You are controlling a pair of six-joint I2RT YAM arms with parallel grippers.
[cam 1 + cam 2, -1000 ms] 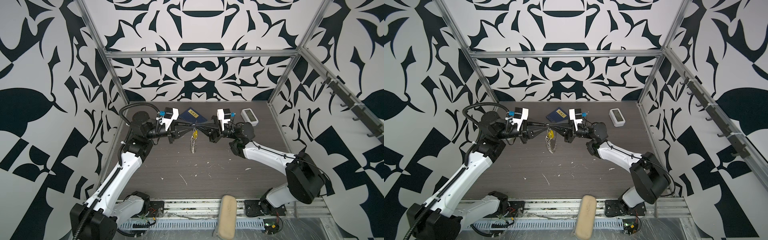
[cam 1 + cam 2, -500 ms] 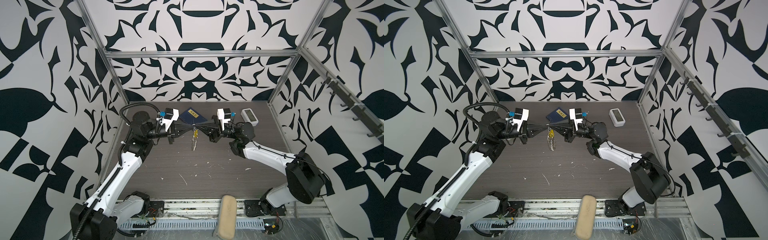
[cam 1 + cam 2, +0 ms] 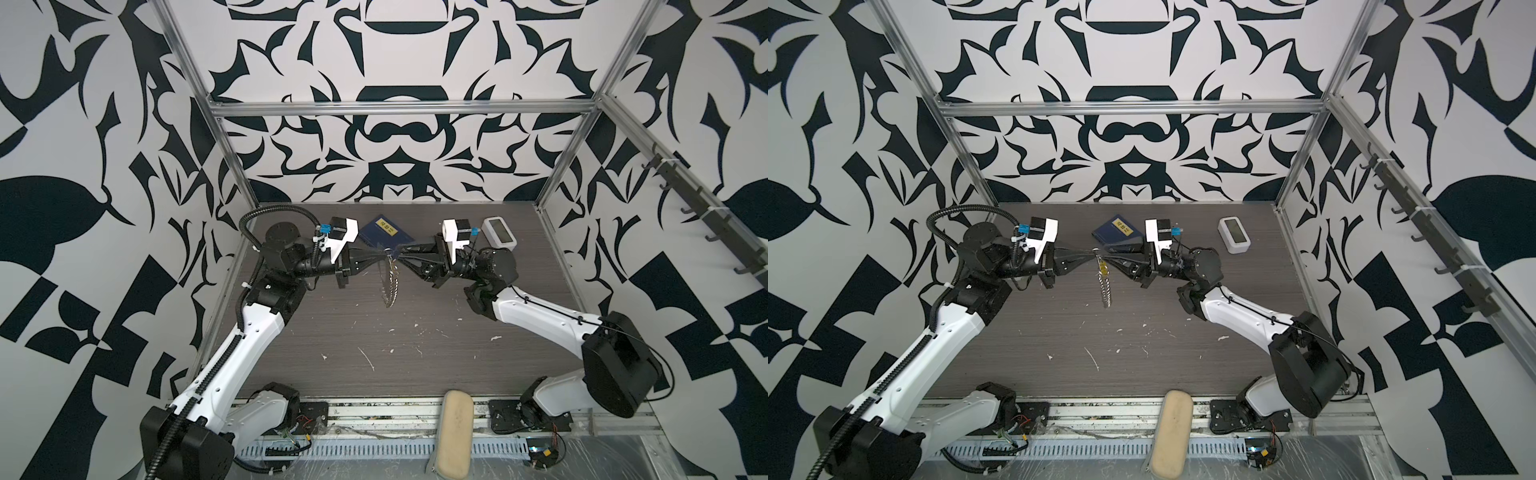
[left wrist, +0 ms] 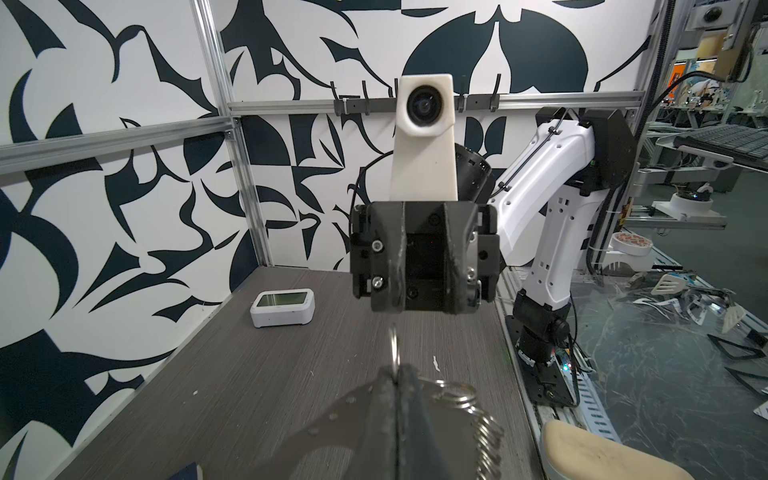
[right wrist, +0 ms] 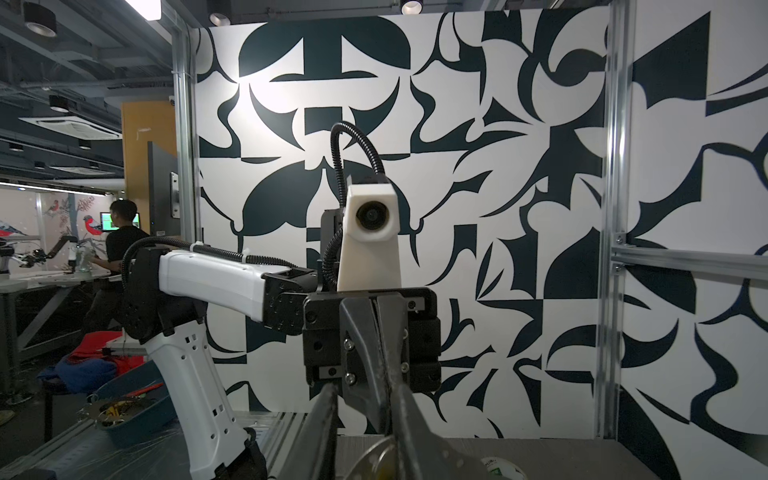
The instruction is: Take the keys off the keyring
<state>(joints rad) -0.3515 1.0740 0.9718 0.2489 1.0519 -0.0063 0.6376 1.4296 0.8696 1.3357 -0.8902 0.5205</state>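
The keyring hangs edge-on in mid-air over the back of the table, its many silver split rings strung down it like a chain. The keys, a yellow tag, dangle near its top. My left gripper is shut on the keyring's thin wire, and the split rings bunch beside its fingers. My right gripper faces it tip to tip. In the right wrist view the right gripper has its jaws apart, with a ring and a bit of yellow low between them.
A dark blue booklet with a yellow label lies behind the grippers. A white clock stands at the back right. A beige pad lies on the front rail. White scraps dot the table. A hook rail runs along the right wall.
My right gripper was shut and has opened partway. My left gripper has closed fully on the keyring wire. The keyring still hangs in the same spot.
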